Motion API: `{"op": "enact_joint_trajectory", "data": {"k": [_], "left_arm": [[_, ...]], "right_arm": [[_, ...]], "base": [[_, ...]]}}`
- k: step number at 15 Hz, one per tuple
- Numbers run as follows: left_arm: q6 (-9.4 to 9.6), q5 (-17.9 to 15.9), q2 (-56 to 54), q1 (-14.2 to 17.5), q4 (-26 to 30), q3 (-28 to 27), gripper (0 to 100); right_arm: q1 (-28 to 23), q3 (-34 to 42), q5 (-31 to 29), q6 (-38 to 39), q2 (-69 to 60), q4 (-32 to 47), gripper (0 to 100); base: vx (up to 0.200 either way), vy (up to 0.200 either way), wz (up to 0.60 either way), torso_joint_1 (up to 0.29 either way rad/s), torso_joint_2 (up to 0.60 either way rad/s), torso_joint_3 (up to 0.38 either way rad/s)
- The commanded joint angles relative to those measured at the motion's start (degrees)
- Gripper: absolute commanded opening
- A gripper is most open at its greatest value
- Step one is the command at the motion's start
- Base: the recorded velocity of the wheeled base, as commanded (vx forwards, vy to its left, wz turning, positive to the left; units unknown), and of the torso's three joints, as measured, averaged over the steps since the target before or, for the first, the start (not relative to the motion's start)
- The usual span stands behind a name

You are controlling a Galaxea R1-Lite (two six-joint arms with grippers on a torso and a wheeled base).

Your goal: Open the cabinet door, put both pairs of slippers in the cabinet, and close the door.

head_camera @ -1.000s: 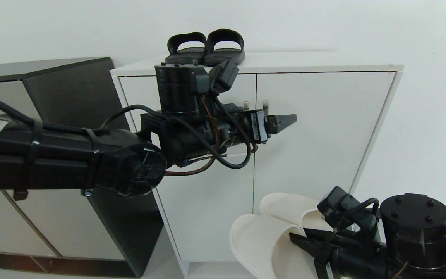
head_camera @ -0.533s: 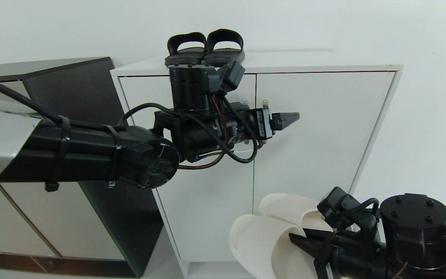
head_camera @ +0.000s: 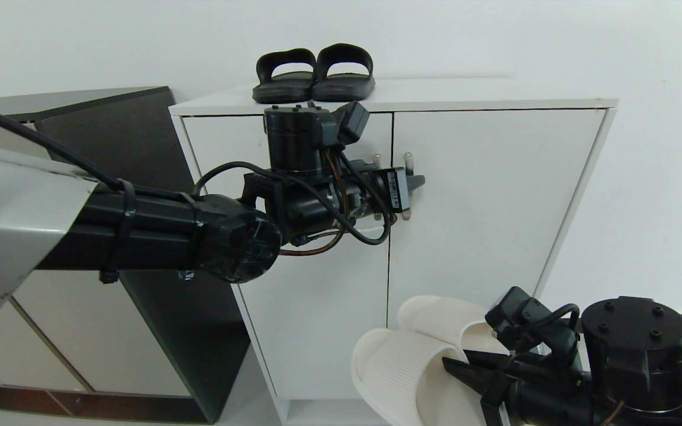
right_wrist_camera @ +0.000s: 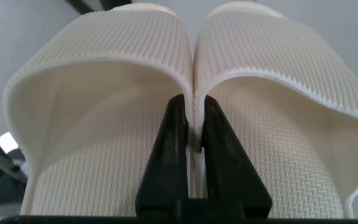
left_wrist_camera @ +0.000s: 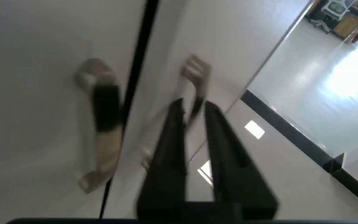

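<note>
A white two-door cabinet [head_camera: 495, 195] stands with both doors shut. A pair of black slippers [head_camera: 313, 74] lies on its top. My left gripper [head_camera: 418, 182] is at the door seam, and its fingers stand narrowly open on either side of the right door's metal handle [left_wrist_camera: 196, 67]. The left door's handle [left_wrist_camera: 101, 118] is beside it. Low at the right, my right gripper [head_camera: 453, 367] is shut on a pair of white slippers [head_camera: 418, 355]. It pinches their two inner edges together [right_wrist_camera: 191, 124] in front of the right door's lower part.
A dark, glossy cabinet [head_camera: 110, 136] adjoins the white one on the left, and my left arm crosses in front of it. A plain white wall is behind and to the right. Shiny floor [left_wrist_camera: 316, 93] lies below.
My left arm has pushed in toward the doors. Its gripper tip drew back from over the right door panel to that door's handle. The right arm and the white slippers stayed put.
</note>
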Motion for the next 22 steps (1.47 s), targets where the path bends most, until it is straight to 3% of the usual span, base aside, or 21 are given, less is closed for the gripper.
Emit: {"op": "enact_joint_trajectory", "data": {"k": [1,4,6,9,12,15,16,19,22], "left_arm": [[0.97,-0.3,-1.2,-1.2,-0.8,1.4,0],[1.41,-0.3,-4.7,-4.5,-1.9,6.0,0],[1.5,-0.3,-6.5,-4.9,-1.9,7.8,0],[1.67,-0.3,-8.6,-5.1,-3.6,11.2,0],[3.96,1.0,-13.1,-6.9,-5.3,17.7,0],[3.96,2.2,-19.4,-7.3,-5.9,24.3,0],[3.87,2.3,-20.0,-6.9,-5.9,24.6,0],[2.9,0.2,-18.6,-0.4,-6.5,23.0,0],[2.2,-1.4,-14.4,1.0,-6.8,17.5,0]], "right_arm": [[0.4,1.6,1.9,-1.3,-0.4,0.0,0],[0.4,4.2,9.0,-2.7,-3.0,-0.1,0],[0.4,5.2,13.5,-2.9,-5.4,0.0,0],[0.4,5.5,14.3,-2.9,-6.1,0.0,0],[0.4,5.5,14.3,-2.9,-5.9,0.0,0],[0.4,5.5,14.2,-3.0,-5.7,0.0,0],[0.4,5.6,14.2,-3.3,-5.7,0.0,0],[0.4,6.0,14.2,-4.5,-5.6,0.0,0],[0.4,6.0,14.1,-4.6,-5.2,0.0,0]], "base": [[0.0,0.0,0.0,0.0,0.0,0.0],[0.0,0.0,0.0,0.0,0.0,0.0],[0.0,0.0,0.0,0.0,0.0,0.0],[0.0,0.0,0.0,0.0,0.0,0.0],[0.0,0.0,0.0,0.0,0.0,0.0],[0.0,0.0,0.0,0.0,0.0,0.0],[0.0,0.0,0.0,0.0,0.0,0.0],[0.0,0.0,0.0,0.0,0.0,0.0],[0.0,0.0,0.0,0.0,0.0,0.0]]}}
